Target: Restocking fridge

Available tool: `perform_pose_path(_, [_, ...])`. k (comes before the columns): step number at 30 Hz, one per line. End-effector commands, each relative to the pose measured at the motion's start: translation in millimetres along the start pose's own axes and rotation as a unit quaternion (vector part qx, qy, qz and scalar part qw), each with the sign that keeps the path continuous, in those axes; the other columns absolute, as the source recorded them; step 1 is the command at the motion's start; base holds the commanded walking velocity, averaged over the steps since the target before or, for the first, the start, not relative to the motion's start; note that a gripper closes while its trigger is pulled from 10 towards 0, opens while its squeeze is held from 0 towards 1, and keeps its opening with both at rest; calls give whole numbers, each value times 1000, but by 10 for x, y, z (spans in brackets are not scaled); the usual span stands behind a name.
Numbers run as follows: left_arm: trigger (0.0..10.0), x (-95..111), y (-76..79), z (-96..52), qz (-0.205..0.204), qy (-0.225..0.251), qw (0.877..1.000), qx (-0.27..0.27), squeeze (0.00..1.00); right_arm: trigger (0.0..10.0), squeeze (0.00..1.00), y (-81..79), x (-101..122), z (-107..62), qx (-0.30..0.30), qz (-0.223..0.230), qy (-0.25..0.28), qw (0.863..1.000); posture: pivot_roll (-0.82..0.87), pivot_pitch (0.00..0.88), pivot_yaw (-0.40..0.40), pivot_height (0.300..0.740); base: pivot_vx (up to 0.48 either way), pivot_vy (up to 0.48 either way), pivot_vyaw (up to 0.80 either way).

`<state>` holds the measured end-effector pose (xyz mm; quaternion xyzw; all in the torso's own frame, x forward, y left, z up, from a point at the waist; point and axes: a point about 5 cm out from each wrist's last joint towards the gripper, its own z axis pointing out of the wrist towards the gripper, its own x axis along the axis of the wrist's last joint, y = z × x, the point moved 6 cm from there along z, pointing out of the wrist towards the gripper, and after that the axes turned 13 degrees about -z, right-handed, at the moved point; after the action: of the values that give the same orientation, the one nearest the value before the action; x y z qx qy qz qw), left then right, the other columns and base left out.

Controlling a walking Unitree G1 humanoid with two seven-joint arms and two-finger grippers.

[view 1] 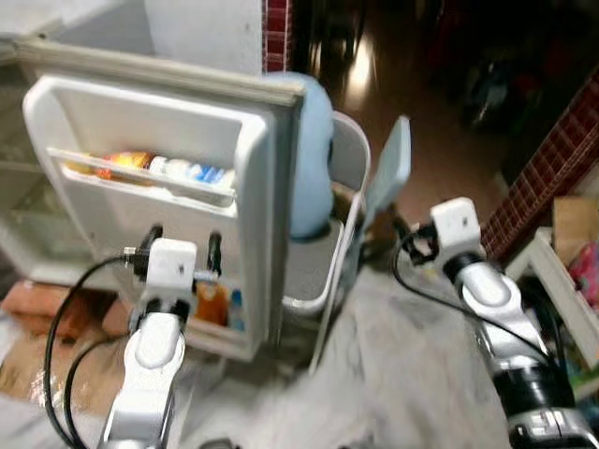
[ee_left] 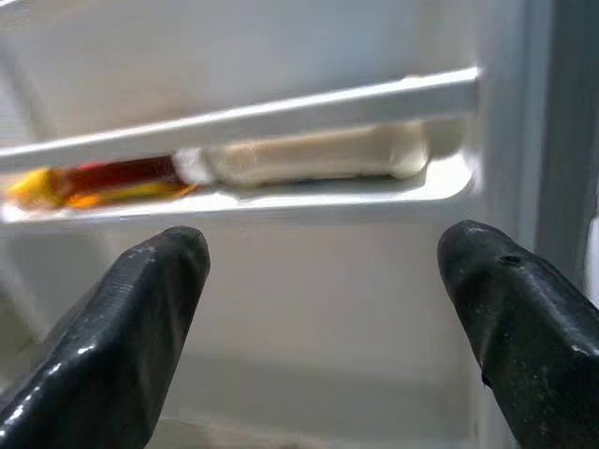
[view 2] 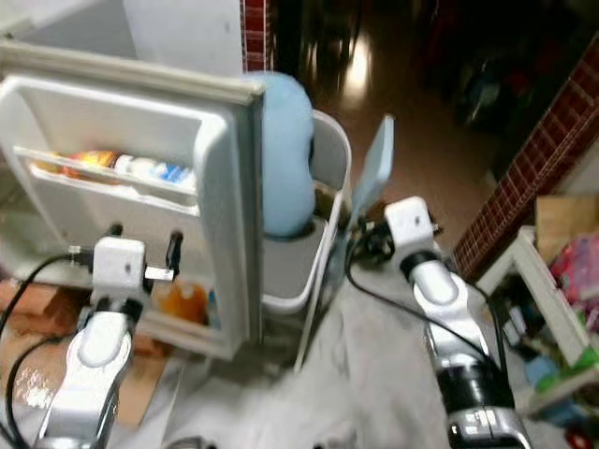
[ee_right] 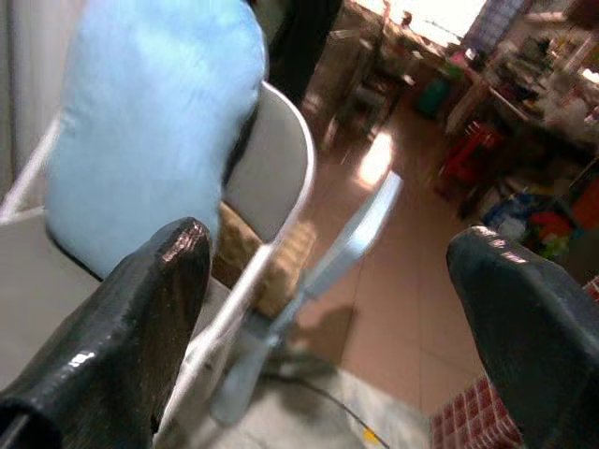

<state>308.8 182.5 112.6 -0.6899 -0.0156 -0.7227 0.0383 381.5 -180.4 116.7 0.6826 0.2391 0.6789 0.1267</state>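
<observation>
The white fridge door [view 1: 159,122] stands open at the left. Its upper shelf [view 1: 150,170] holds a row of bottles with orange, white and blue labels. Orange bottles [view 1: 212,304] stand in the lower shelf. My left gripper [view 1: 184,241] is open and empty, raised in front of the door's inner face between the two shelves. In the left wrist view it [ee_left: 323,253] points at a shelf rail with a red-orange bottle [ee_left: 112,180] and a white one [ee_left: 309,154] behind it. My right gripper [view 1: 409,239] is open and empty beside the chair, as its wrist view [ee_right: 337,253] also shows.
A grey folding chair [view 1: 348,159] with a light blue cushion [view 1: 309,159] stands right behind the door's edge. A red tiled wall [view 1: 552,168] and a low shelf with colourful items [view 1: 562,271] are at the right. Cardboard [view 1: 37,309] lies on the floor at the left.
</observation>
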Motion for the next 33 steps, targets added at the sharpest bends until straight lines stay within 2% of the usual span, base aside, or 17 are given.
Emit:
perform_pose_path(1, [10000, -12, -112, 1, -13, -12, 999, 31, 0, 10000, 0, -3, 52, 48, -8, 12, 8, 1000, 73, 0, -29, 740, 0, 0, 800])
perform_pose_path(5, [10000, -33, -250, -5, -38, -24, 996, 75, 0, 10000, 0, -22, 116, 92, -16, 24, 15, 999, 78, 0, -31, 740, 0, 0, 800])
perform_pose_path(10, [10000, -42, -290, -47, -45, -30, 995, 81, 0, 10000, 0, -60, 171, 106, -19, 37, 21, 999, 77, 0, -39, 740, 0, 0, 800])
perform_pose_path(12, [10000, -118, -280, -69, -65, -49, 994, 78, 0, 10000, 0, -111, 159, 101, -16, 39, 20, 999, 74, 0, -42, 740, 0, 0, 484])
perform_pose_path(17, [10000, -116, -269, -64, -78, -47, 993, 77, 0, 10000, 0, -95, 125, 82, -25, 43, 15, 999, 72, 0, -44, 740, 0, 0, 0])
perform_pose_path(24, [10000, -138, -261, -70, -81, -53, 992, 75, 0, 10000, 0, 17, -18, 87, -69, 45, -23, 996, 79, 0, -44, 740, 0, 0, 0])
perform_pose_path(28, [10000, -165, -280, -70, -82, -59, 991, 83, 0, 10000, 0, 64, 29, 195, -91, 41, -35, 994, 84, 0, -44, 740, 0, 0, 0])
perform_pose_path(31, [10000, -216, -296, -70, -87, -70, 990, 91, 0, 10000, 0, 37, 174, 358, -104, 76, -35, 991, 89, 0, -45, 740, 0, 0, 0])
perform_pose_path(33, [10000, -235, -296, -63, -90, -74, 989, 93, 0, 10000, 0, -26, 358, 466, -99, 100, -19, 990, 93, 0, -45, 740, 0, 0, 0])
